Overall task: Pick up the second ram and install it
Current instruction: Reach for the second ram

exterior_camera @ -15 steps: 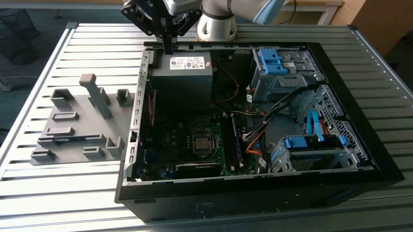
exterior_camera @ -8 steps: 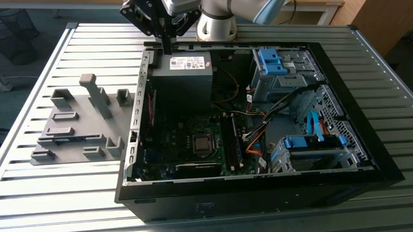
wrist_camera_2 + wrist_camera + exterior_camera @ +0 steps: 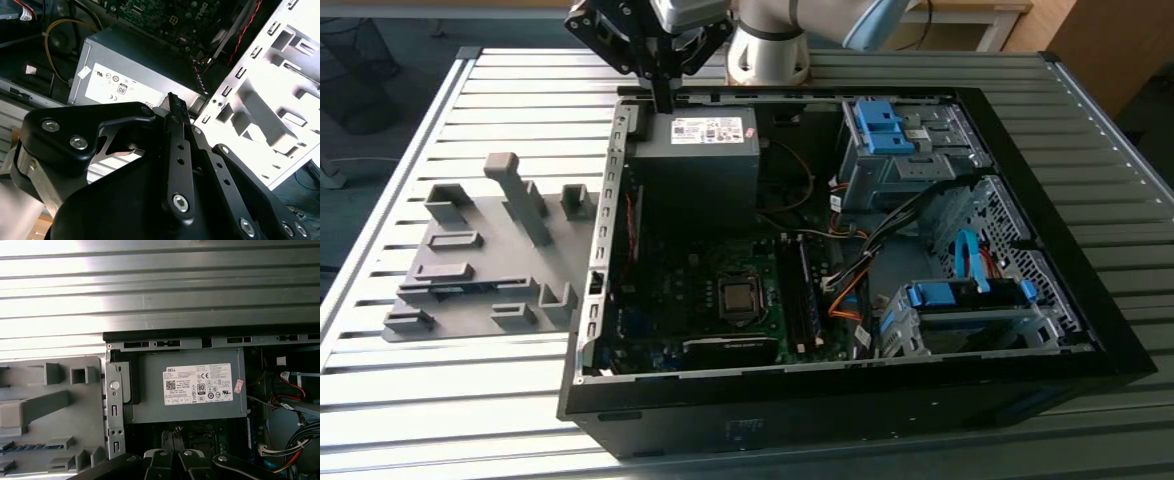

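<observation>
1. As far as I can make out, the second ram (image 3: pixel 30 446) is the dark strip with a row of chips sitting in a slot of the grey fixture plate (image 3: pixel 494 270). The plate rests on the slatted bench (image 3: pixel 454 420), at the exterior view's left of the open PC case (image 3: pixel 854 395).
2. My guess on handling is that a stick like that is light, thin and stiff, but fragile. I'd pinch it by its two flat faces near the middle, keep off the contact edge, and go easy on the chips.
3. The tool (image 3: pixel 666 105) hangs over the case's back corner, just above the power supply (image 3: pixel 694 160), on the side nearest the fixture. Its jaws look pressed together with nothing between them.
4. So the stick and the tool are well apart. The ram lies toward the fixture's end away from the tool, and nothing is touching it.
5. Inside the case, the motherboard (image 3: pixel 707 270) lies past the power supply, with the memory slots (image 3: pixel 798 300) running along it.
</observation>
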Controlling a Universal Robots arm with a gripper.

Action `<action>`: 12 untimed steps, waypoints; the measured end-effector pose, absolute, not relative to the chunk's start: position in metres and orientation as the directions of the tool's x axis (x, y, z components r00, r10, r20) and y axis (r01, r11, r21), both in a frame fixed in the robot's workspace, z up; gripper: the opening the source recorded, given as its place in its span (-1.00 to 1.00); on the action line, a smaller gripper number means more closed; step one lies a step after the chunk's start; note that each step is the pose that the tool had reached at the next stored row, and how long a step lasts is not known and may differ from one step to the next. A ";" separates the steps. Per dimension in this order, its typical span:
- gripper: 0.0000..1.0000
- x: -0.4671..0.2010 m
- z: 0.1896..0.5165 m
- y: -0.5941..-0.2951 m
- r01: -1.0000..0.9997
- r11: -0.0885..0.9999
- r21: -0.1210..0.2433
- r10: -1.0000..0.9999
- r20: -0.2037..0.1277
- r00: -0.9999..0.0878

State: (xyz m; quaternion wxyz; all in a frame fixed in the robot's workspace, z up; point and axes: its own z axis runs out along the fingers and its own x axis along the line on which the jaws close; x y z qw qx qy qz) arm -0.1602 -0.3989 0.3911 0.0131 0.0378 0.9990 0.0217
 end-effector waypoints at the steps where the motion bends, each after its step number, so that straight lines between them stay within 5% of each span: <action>1: -0.79 -0.160 0.391 -0.399 0.075 0.996 0.044 0.076 -0.024 -0.997; 12: -0.79 -0.163 0.391 -0.399 0.075 0.996 0.044 0.076 -0.024 -0.997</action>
